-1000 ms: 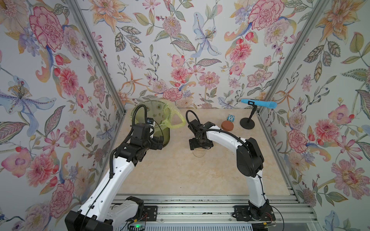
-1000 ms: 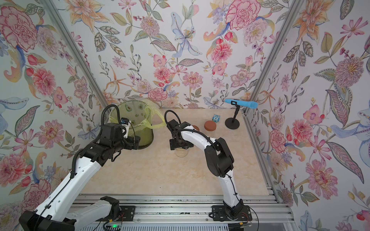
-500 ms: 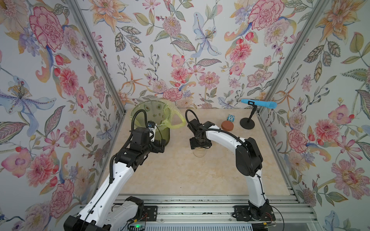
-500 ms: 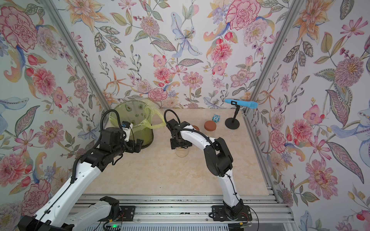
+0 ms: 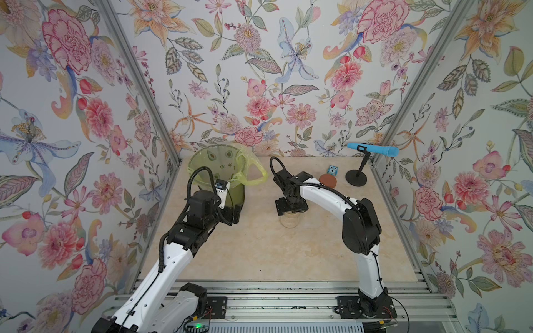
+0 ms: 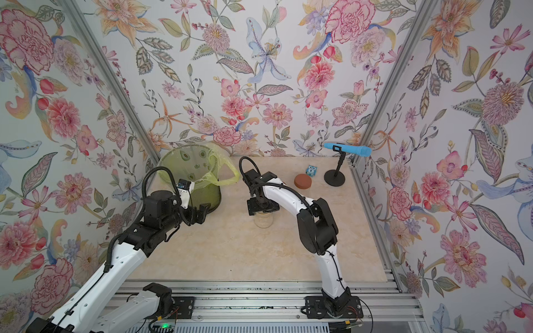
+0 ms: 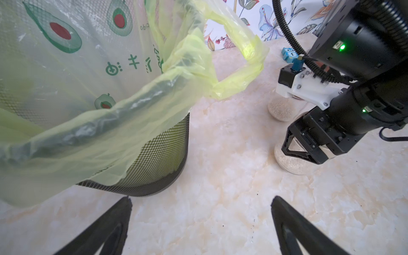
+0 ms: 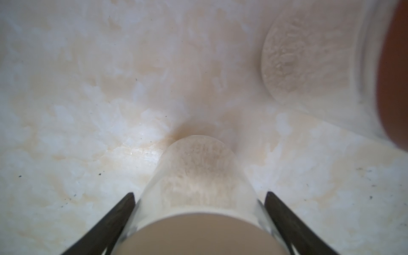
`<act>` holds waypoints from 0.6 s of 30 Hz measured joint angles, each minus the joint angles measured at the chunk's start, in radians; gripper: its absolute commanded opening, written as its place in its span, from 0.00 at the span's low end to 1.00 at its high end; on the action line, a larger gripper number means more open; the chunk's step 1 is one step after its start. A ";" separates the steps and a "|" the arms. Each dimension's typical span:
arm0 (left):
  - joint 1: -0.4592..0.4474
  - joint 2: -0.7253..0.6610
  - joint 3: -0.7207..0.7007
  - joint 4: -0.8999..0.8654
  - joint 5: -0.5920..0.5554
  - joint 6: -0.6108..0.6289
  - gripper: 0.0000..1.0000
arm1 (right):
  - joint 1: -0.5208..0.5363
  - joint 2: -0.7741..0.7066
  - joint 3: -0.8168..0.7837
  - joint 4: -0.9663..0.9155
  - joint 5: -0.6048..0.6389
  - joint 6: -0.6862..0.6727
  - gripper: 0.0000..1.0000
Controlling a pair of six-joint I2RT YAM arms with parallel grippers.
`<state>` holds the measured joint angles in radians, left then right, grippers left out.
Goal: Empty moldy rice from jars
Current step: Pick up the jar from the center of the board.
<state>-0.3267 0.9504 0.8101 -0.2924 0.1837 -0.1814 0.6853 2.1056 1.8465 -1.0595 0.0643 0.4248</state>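
A green mesh bin (image 5: 238,194) lined with a yellow-green bag (image 5: 255,174) printed with avocados stands on the marbled bench (image 5: 274,253). It is just beyond the left pincer (image 7: 201,198) and well to the left of the right pincer (image 5: 290,212). Farther back, to the right pincer's right, are a small blue block (image 5: 333,170) and a blue microphone (image 5: 375,150) on a black stand (image 5: 356,178). Floral wallpaper (image 5: 259,72) covers the walls.

The yellow-green bin liner (image 7: 66,72) carries green print: a character like "キ" beside a small round face sign, and a cut-off fragment ending "do". A blue owl-faced block (image 7: 289,53) on the surface (image 7: 220,176) shows the numeral "1".
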 measured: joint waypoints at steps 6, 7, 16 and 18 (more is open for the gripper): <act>-0.001 0.000 -0.060 0.123 0.104 0.036 1.00 | -0.026 -0.073 0.032 -0.051 -0.053 -0.026 0.06; -0.002 0.001 -0.068 0.149 0.120 0.040 1.00 | -0.030 -0.085 0.040 -0.057 -0.065 -0.029 0.06; -0.108 0.042 -0.119 0.295 0.165 0.122 1.00 | -0.060 -0.127 0.120 -0.124 -0.166 -0.055 0.06; -0.141 0.058 -0.119 0.314 0.161 0.143 1.00 | -0.066 -0.128 0.140 -0.138 -0.180 -0.060 0.06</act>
<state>-0.4679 1.0080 0.6914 0.0212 0.3443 -0.0380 0.6189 1.9778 1.9862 -1.1980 -0.1162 0.3653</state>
